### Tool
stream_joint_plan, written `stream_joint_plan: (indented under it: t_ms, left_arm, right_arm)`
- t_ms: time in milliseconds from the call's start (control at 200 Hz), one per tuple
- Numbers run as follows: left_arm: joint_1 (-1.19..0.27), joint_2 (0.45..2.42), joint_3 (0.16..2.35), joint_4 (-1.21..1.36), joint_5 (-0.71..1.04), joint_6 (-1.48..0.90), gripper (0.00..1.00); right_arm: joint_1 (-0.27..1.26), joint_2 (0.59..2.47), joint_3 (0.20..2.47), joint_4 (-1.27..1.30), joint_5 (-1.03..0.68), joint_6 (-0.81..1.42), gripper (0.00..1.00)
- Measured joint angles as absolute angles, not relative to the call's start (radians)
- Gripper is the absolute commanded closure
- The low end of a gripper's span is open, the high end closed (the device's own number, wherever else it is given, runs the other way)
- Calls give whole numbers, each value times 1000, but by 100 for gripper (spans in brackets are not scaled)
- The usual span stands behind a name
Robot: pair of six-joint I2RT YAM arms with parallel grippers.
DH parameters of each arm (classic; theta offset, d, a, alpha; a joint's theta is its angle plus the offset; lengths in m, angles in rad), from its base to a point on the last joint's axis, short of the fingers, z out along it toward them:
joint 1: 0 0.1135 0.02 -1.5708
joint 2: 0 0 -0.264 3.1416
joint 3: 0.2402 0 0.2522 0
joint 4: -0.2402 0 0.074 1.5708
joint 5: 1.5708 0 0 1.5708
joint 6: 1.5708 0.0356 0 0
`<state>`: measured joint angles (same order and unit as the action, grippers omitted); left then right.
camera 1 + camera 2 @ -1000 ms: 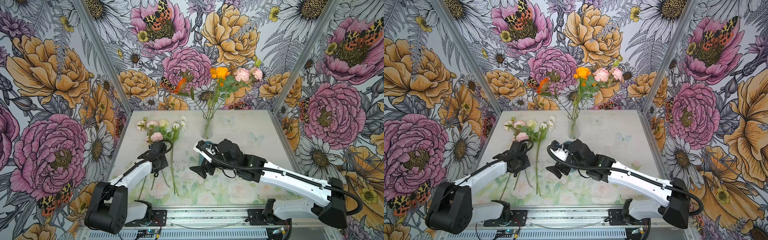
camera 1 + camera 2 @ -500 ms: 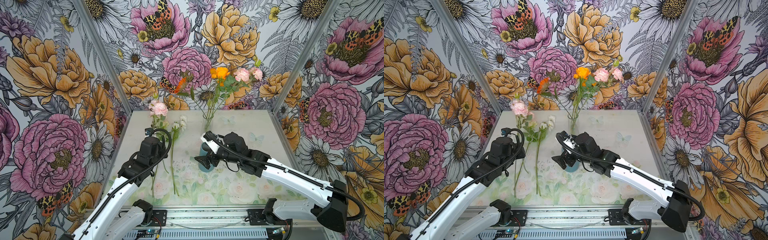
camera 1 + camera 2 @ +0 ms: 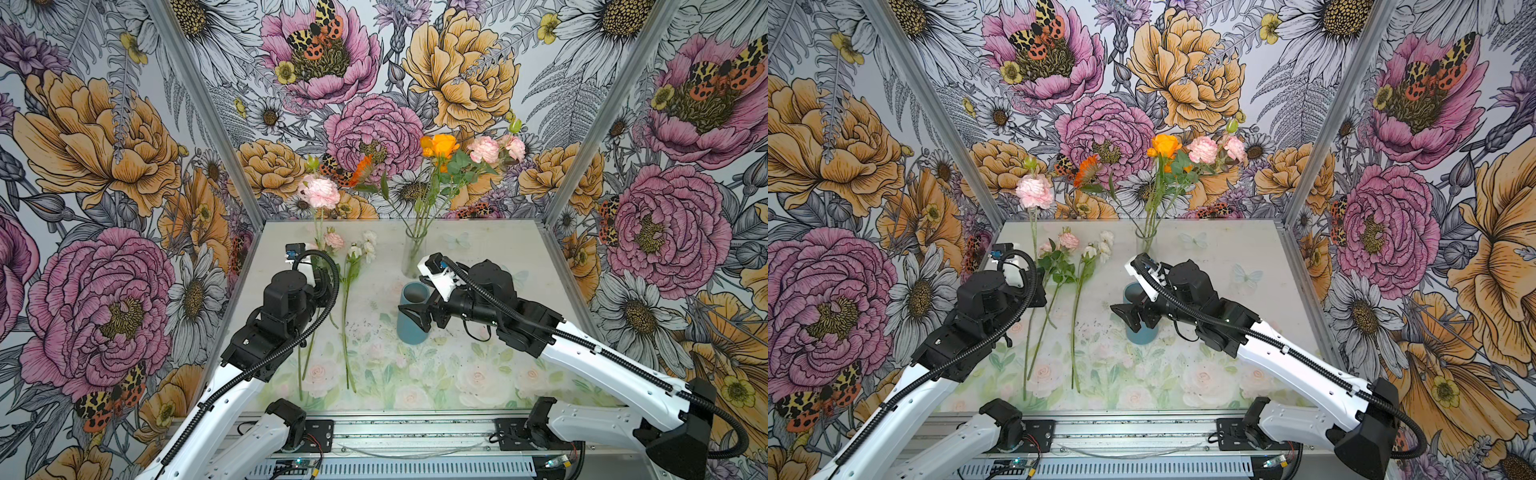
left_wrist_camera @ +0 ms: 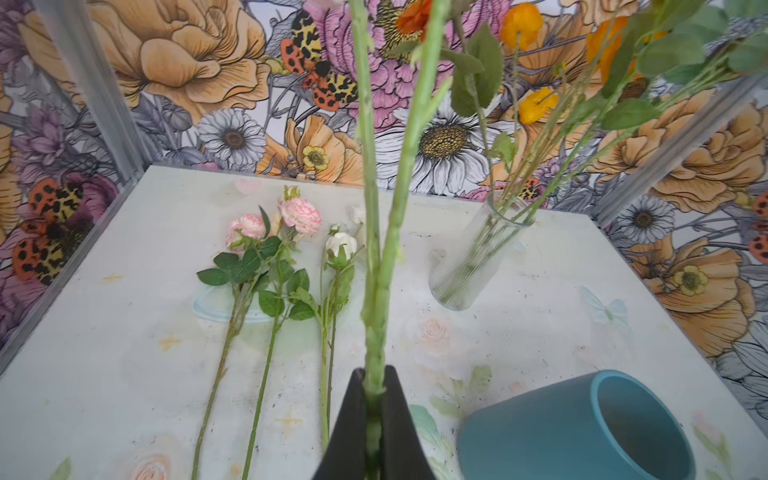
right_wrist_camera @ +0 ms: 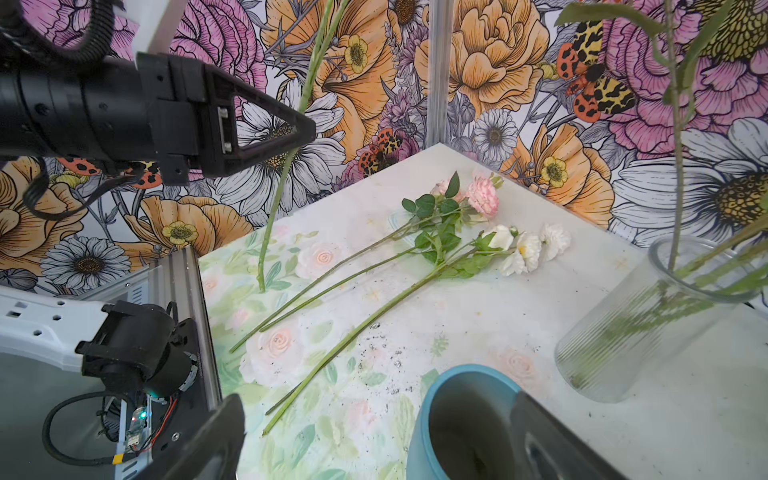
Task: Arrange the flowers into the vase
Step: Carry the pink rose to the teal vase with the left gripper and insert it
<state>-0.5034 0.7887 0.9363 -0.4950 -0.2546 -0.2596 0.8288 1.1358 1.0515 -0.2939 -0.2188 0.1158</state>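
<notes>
The stem is clamped by the left pincer. The blue vase stands, ungripped, below the spread right pincer, so it may be tipped by the stem's long tail.

Loose flowers on table, left of seemingly empty vase, filled vase behind

The held flower in your black left hand had a green stem and a pale pink head. Your loose flowers showed pink and white heads over green leaves. The vase was clear ribbed glass, its bunch orange and pink. The pot was teal. Your worktop carried faint pastel roses; the walls bore big pink, orange and white drawn blooms with spotted moths.
</notes>
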Motion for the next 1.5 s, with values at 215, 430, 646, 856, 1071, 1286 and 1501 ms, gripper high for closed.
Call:
stream_joint_plan:
  t_ms: [215, 430, 646, 856, 1071, 1286, 1501]
  left_arm:
    - [-717, 831, 934, -168, -214, -136, 100]
    - [-843, 1000, 863, 261, -190, -5, 100]
    - [-849, 1204, 847, 567, -165, 57, 100]
    - [-849, 1274, 810, 719, -154, 70, 100]
    - [-876, 1282, 702, 799, -148, 57, 100]
    - [-916, 1287, 598, 842, -157, 52, 100]
    - [-921, 1330, 522, 917, -195, 51, 100]
  right_arm:
    - [735, 1086, 1001, -295, -234, 151, 0]
    - [683, 1010, 956, -295, -274, 188, 0]
    - [668, 924, 903, -296, -289, 223, 0]
    - [654, 903, 889, -296, -290, 239, 0]
    - [641, 917, 889, -296, -302, 239, 1]
    - [640, 961, 889, -296, -313, 239, 1]
    - [640, 971, 889, -296, -316, 239, 1]
